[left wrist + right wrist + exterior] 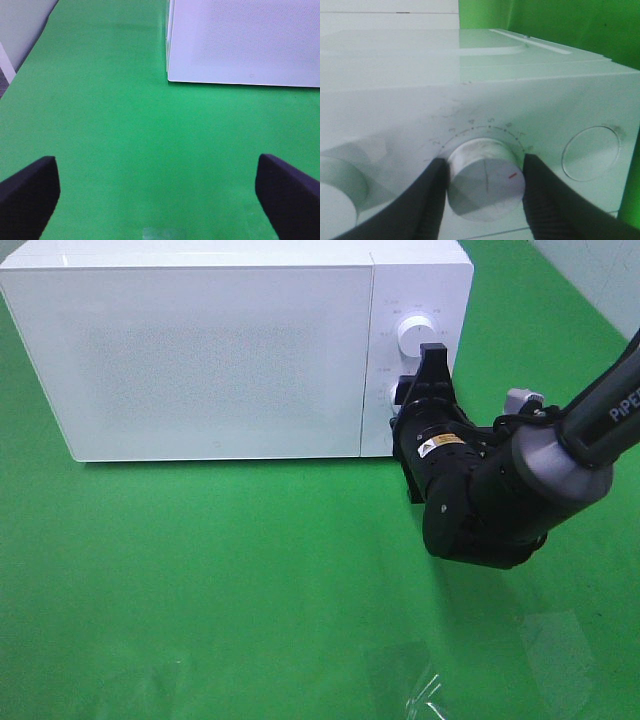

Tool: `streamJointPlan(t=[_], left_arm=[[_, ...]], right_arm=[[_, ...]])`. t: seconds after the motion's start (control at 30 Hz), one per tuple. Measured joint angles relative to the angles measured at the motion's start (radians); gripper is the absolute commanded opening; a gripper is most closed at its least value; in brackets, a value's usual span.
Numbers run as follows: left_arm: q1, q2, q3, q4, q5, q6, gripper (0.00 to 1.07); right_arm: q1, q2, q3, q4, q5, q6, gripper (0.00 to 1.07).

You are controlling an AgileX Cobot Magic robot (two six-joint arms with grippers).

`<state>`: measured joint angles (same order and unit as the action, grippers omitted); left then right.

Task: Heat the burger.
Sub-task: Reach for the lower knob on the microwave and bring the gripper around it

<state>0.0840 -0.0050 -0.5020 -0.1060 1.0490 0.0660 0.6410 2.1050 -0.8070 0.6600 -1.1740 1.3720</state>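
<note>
The burger is out of view. The white microwave (pixel 220 350) stands at the back with its door shut; it also shows in the left wrist view (pixel 240 40). My right gripper (pixel 412 390) is at the control panel, below the upper knob (pixel 414 335). In the right wrist view its two black fingers (pixel 427 200) press both sides of the lower timer knob (pixel 485 187), so the gripper (pixel 485 192) is shut on it. My left gripper (pixel 160 200) is open and empty above the green cloth in front of the microwave's left corner. It does not show in the exterior high view.
A green cloth (pixel 200 580) covers the table. A piece of clear plastic film (pixel 420 690) lies near the front edge. A round door button (pixel 590 152) sits beside the timer knob. A pale wall (pixel 600 270) is at the back right.
</note>
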Motion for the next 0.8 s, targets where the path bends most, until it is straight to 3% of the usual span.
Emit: streamJointPlan(t=[0.07, 0.43, 0.6, 0.8], left_arm=[[0.0, 0.0, 0.0, 0.0, 0.0, 0.0, 0.99], [0.0, 0.0, 0.0, 0.0, 0.0, 0.0, 0.99], [0.0, 0.0, 0.0, 0.0, 0.0, 0.0, 0.99], [0.0, 0.0, 0.0, 0.0, 0.0, 0.0, 0.99]], right_arm=[[0.003, 0.0, -0.001, 0.015, 0.0, -0.016, 0.41], [0.012, -0.009, 0.002, 0.034, 0.004, -0.045, 0.48], [0.022, -0.064, 0.057, 0.039, -0.022, -0.1, 0.63], [0.022, -0.105, 0.106, 0.017, -0.018, -0.114, 0.69]])
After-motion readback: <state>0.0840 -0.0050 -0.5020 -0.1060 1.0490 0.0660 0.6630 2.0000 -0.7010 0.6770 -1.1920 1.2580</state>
